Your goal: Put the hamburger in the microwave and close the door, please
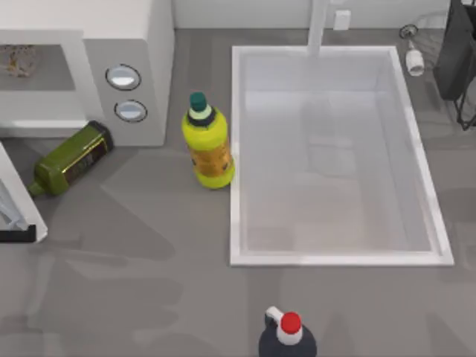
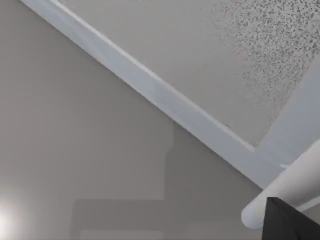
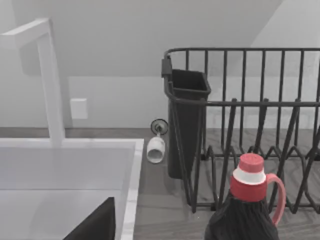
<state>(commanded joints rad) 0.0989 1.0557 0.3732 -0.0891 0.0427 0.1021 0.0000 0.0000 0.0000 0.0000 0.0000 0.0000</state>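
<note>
Where the grippers sit: left gripper (image 2: 291, 223) and right gripper (image 3: 96, 226) are dark slivers in their wrist views; grip state cannot be told for either.
Hamburger (image 1: 16, 61): inside the microwave (image 1: 141, 44) cavity, upper left of the top view.
Door (image 1: 16, 202): swung open, left edge.
Green bottle (image 1: 71, 158): lying before the microwave.

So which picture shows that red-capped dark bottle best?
The right wrist view: the dark bottle shows its red cap, white collar and handle from the side. The top view catches only another bottle's cap and shoulders at the table's near edge.
</note>
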